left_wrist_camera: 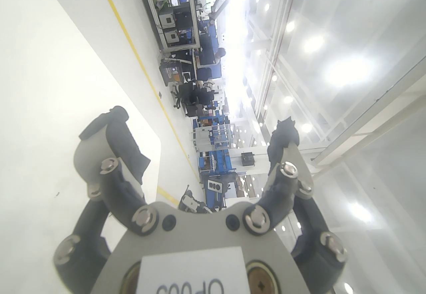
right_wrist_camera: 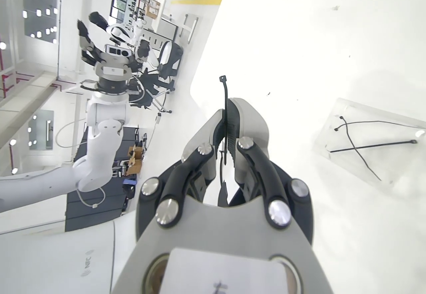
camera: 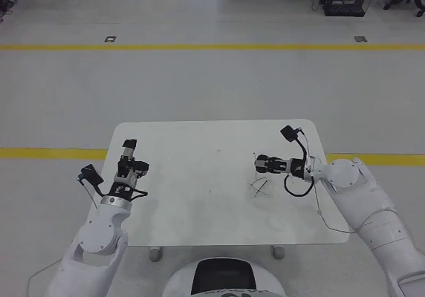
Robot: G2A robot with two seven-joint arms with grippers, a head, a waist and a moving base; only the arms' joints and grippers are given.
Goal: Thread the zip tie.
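Note:
My right gripper (right_wrist_camera: 227,109) is shut on a black zip tie (right_wrist_camera: 226,99). The tie's strap runs between the pads and its head sticks out past the fingertips. In the top view this gripper (camera: 259,163) hovers over the right half of the white table (camera: 198,148), just beyond a clear tray (camera: 259,187). That tray (right_wrist_camera: 336,129) holds three more black zip ties (right_wrist_camera: 372,144), which lie crossed. My left gripper (left_wrist_camera: 199,132) is open and holds nothing. It stands raised at the table's left edge (camera: 129,152), and it also shows far off as the left gripper (right_wrist_camera: 87,29).
The white table (right_wrist_camera: 299,25) has rounded corners and bare room across its middle and left. A yellow floor line (camera: 34,153) passes behind it. Workbenches and equipment racks (left_wrist_camera: 173,9) stand far off in the hall.

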